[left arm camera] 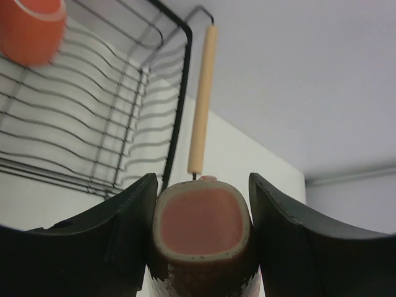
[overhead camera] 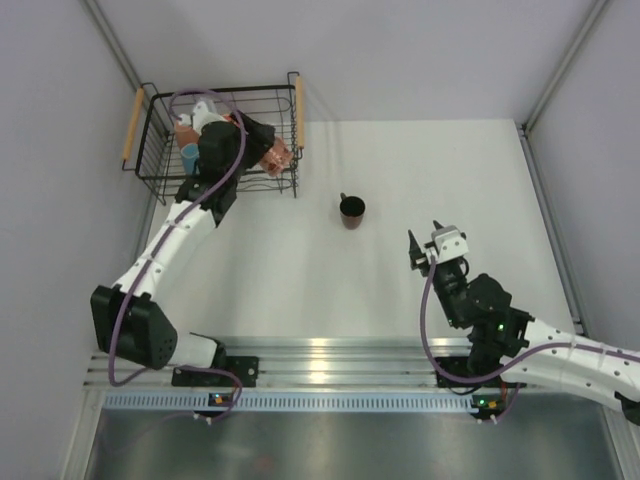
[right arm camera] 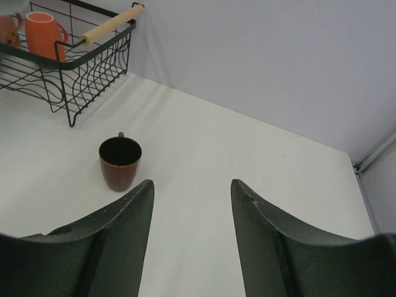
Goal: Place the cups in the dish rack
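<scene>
My left gripper point(overhead camera: 268, 145) is over the right side of the black wire dish rack point(overhead camera: 222, 90) and is shut on a salmon-pink mug point(overhead camera: 279, 156). In the left wrist view the mug point(left arm camera: 201, 226) sits between both fingers, bottom towards the camera, above the rack's wavy wires point(left arm camera: 93, 124). An orange mug point(left arm camera: 31, 28) and a light blue mug point(overhead camera: 189, 153) are in the rack, partly hidden by the arm. A dark brown mug point(overhead camera: 351, 210) stands upright on the table, right of the rack. My right gripper point(overhead camera: 424, 246) is open and empty, apart from the dark mug point(right arm camera: 120, 162).
The rack's wooden handles point(overhead camera: 298, 110) stand on its left and right sides. The right wrist view shows the rack point(right arm camera: 74, 68) with the orange mug point(right arm camera: 43, 34) and part of another pink mug point(right arm camera: 7, 30). Grey walls close in the white table.
</scene>
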